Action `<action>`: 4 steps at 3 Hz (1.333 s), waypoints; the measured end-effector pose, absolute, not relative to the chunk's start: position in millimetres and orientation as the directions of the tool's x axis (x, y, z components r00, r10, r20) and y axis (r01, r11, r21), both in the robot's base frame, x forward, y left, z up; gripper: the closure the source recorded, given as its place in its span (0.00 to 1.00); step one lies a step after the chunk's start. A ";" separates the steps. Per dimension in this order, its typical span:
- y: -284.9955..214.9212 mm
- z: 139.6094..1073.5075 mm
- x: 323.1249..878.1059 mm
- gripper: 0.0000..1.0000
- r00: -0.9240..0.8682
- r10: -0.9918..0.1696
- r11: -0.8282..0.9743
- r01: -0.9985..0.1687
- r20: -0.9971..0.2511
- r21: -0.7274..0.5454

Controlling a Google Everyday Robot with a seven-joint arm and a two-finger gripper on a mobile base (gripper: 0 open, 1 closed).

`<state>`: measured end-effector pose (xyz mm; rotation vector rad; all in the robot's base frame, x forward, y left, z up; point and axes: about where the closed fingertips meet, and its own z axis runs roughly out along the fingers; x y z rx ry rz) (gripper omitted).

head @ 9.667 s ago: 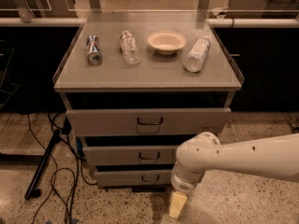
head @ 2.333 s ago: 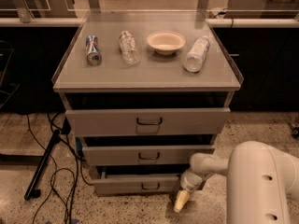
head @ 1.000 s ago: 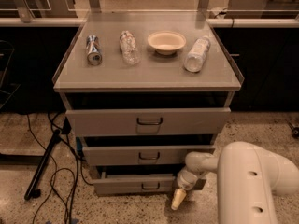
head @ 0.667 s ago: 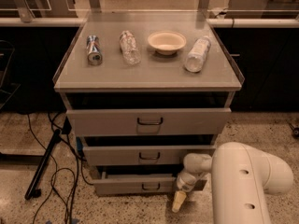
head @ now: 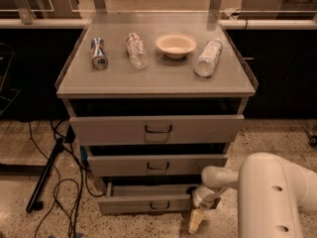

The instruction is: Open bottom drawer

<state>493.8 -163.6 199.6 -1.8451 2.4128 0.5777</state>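
The bottom drawer [head: 143, 202] is the lowest and narrowest of three grey fronts, with a small dark loop handle [head: 159, 206] at its centre. It stands pulled out a little, with a dark gap above it. My gripper [head: 197, 221] hangs off the white arm [head: 270, 197] at the drawer's right end, its pale tip pointing down at the floor, right of the handle and apart from it.
The two wider drawers [head: 157, 129] above also stand slightly out. On the cabinet top lie a can [head: 99, 53], a clear bottle [head: 136, 49], a white bowl [head: 176, 44] and a second bottle [head: 208, 58]. Black cables and a stand leg [head: 47, 175] lie on the floor at left.
The arm has moved down to the drawer's right end over the last seconds. The bottom drawer stands a little further out than in the earliest frame.
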 end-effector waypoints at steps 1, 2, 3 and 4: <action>-179.5 224.7 452.2 0.00 -0.287 -0.919 0.200 -0.930 -0.271 0.309; -178.8 225.1 453.2 0.00 -0.285 -0.919 0.199 -0.932 -0.273 0.303; -179.1 232.2 471.0 0.00 -0.285 -0.919 0.215 -0.941 -0.271 0.261; -180.6 219.7 484.4 0.00 -0.295 -0.925 0.235 -0.939 -0.240 0.249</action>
